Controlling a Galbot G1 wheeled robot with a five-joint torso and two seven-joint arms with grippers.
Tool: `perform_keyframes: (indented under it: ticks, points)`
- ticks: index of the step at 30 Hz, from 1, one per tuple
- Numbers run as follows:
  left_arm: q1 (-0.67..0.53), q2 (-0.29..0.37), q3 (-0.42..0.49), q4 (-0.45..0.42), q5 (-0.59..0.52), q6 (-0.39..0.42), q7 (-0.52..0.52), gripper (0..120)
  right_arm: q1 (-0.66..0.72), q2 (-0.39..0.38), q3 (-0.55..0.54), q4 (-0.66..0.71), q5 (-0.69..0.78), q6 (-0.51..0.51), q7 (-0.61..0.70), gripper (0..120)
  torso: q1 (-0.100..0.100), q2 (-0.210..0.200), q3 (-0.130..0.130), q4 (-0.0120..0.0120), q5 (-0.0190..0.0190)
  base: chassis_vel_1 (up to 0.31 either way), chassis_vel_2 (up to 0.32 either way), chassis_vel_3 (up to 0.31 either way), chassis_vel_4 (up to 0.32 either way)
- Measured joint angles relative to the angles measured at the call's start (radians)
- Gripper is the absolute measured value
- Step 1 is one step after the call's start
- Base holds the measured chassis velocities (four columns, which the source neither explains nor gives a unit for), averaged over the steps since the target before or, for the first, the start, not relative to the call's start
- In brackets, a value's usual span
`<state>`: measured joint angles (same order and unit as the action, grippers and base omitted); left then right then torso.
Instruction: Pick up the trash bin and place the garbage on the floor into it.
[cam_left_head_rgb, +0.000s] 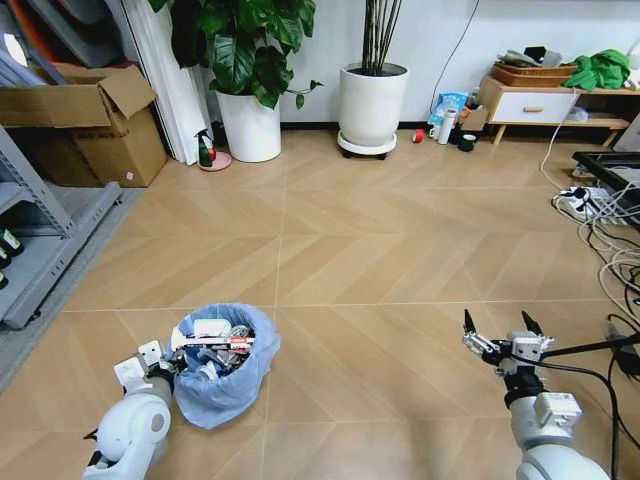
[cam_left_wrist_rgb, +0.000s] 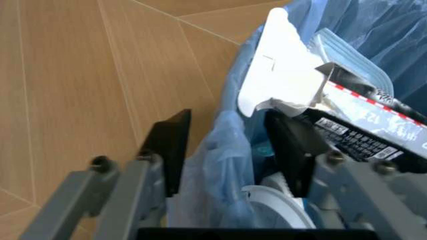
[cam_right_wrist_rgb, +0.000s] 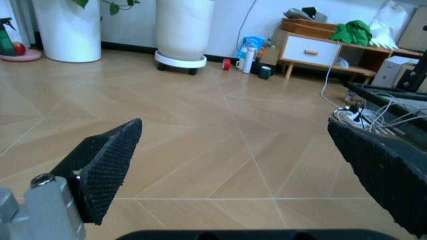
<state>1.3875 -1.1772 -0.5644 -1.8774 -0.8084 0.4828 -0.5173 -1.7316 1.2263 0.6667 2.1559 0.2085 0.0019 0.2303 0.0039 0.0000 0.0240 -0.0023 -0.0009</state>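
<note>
Blue-lined trash bin (cam_left_head_rgb: 222, 365) rim sits between the opening fingers of left gripper (cam_left_wrist_rgb: 230, 155).

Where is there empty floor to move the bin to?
The floor is bare between the trash bin, being let go at its rim by the left gripper, and the open right gripper. It stays bare up to the white plant pots. Crowded spots: cables at right, cardboard boxes at left.
</note>
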Motion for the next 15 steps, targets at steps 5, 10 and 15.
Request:
perform_keyframes:
  ticks: [5,10,15]
  points:
    - [0.038,0.008,-0.025,-0.038,0.009,-0.013,0.017,66,0.003,0.007,0.004,0.001,-0.002,-0.001,0.0,100,0.0,0.0,0.0,0.0001,0.0001,0.0,0.0,0.0,0.0]
    - [0.091,0.007,-0.068,-0.096,0.048,-0.091,0.08,86,0.008,0.018,0.023,0.014,-0.001,-0.005,0.002,100,0.0,0.0,0.0,0.0,0.0001,0.0,0.0,0.0,0.0]
    - [0.133,-0.006,-0.112,-0.139,0.144,-0.172,0.156,100,0.011,0.033,0.043,0.03,0.001,-0.017,0.002,100,0.0,0.0,0.0,0.0,0.0001,0.0,0.0,0.0,0.0]
